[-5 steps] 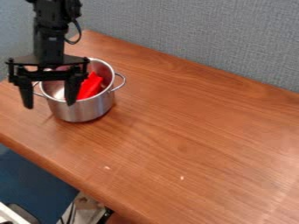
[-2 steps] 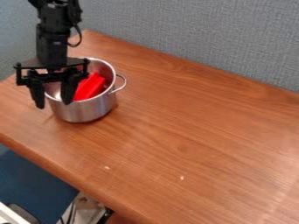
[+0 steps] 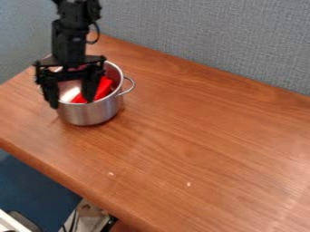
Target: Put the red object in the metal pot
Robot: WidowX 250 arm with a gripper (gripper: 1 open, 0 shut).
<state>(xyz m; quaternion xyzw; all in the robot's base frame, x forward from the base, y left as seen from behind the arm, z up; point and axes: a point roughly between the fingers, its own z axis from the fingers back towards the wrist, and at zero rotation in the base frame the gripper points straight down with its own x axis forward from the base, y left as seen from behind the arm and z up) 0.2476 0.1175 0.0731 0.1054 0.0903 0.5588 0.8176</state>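
Note:
The metal pot (image 3: pixel 92 110) stands on the left part of the wooden table (image 3: pixel 194 127), shiny and round with a loop handle on its right rim. The red object (image 3: pixel 103 87) lies inside it, leaning against the far right wall, partly hidden by the gripper. My black gripper (image 3: pixel 72 91) hangs over the pot's left half, open, its two fingers spread wide and pointing down. One finger sits outside the pot's left rim, the other over the pot's inside. Nothing is between the fingers.
A grey-blue wall runs behind the table. The table's front edge runs diagonally from the left to the lower right, with floor and a light object (image 3: pixel 91 219) below it.
The gripper has shifted to the right and slightly up, from left of the pot to over its left half. The pot and the red object have shifted slightly to the right.

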